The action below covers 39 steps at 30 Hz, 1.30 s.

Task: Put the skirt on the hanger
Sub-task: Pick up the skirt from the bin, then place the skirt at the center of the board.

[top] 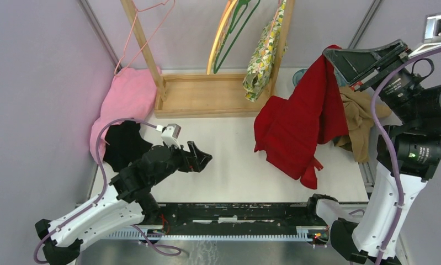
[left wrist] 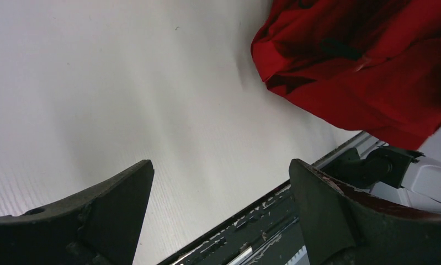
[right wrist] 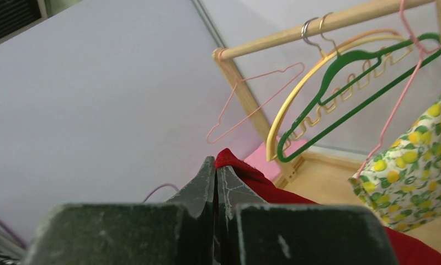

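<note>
Lemon-printed cream skirt [top: 264, 52] hangs bunched at the wooden rack [top: 207, 94].

A robot test cell: plain lilac walls [top: 36, 83] box in a white table [top: 229, 160] and wooden rack [top: 207, 96].

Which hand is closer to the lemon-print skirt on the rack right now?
Right. The right hand, shut on the red garment, is raised just right of the skirt. The left hand sits open low over the table, well in front of the rack.
</note>
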{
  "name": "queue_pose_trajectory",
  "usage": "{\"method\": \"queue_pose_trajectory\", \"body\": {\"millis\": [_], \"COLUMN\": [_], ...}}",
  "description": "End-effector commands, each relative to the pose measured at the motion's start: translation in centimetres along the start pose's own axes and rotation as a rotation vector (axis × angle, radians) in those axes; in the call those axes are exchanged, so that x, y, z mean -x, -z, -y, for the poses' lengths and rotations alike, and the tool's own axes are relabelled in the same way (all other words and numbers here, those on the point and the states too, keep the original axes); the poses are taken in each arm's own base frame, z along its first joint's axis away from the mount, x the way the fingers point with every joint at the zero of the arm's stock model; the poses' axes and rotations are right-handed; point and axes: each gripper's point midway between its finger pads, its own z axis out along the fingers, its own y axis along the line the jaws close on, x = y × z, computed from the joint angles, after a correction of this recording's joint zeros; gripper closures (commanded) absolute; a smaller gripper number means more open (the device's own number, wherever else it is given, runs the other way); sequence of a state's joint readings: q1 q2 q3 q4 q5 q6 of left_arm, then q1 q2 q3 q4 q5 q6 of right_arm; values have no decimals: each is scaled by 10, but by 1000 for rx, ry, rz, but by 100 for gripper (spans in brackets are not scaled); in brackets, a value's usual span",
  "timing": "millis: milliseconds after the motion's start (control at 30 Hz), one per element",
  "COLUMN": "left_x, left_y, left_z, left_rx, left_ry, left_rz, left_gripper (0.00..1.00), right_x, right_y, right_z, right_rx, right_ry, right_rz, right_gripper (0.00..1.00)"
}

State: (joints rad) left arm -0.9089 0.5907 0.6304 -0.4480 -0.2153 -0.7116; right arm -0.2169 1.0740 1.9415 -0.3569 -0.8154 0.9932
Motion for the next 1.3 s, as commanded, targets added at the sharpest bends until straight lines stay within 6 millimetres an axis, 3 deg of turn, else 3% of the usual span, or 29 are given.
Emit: {"method": "queue_pose_trajectory", "body": {"millis": [0,100,233,400,533,767,933,1167,1267], "left_x": [7,4,-2,-14,-8,1,15,8,4], "left_y": [3,1,-12,-29,-33,-68,-87,-91,-102], "left_z": [15,15,29,80,117,166,172,191,194], "left_rx": [-65,-69,-128,-349,-420,-443,-405,-494,-484], "left_ry": [40,45,38,0,-112,-326,-379,-382,-397], "left_rz": [19,8,-20,-76,-1,91,171,165,154], "left_gripper": [1,0,0,0,1,1,1,1,1], "right_x": [-10,-31,-53,-80,-100,-129,-136,-141,-142], "right_y": [2,0,3,5,7,5,8,12,13], "right_z": [-12,15,34,48,56,54,45,41,41], "right_rx": [124,98,79,59,46,71,97,112,116], "right_ry": [-7,-55,-89,-133,-155,-178,-173,-161,-159], "right_rz": [-7,-46,-86,-162,-225,-334,-363,-388,-391], "right_gripper": [99,99,99,99,99,99,99,99,99]}}
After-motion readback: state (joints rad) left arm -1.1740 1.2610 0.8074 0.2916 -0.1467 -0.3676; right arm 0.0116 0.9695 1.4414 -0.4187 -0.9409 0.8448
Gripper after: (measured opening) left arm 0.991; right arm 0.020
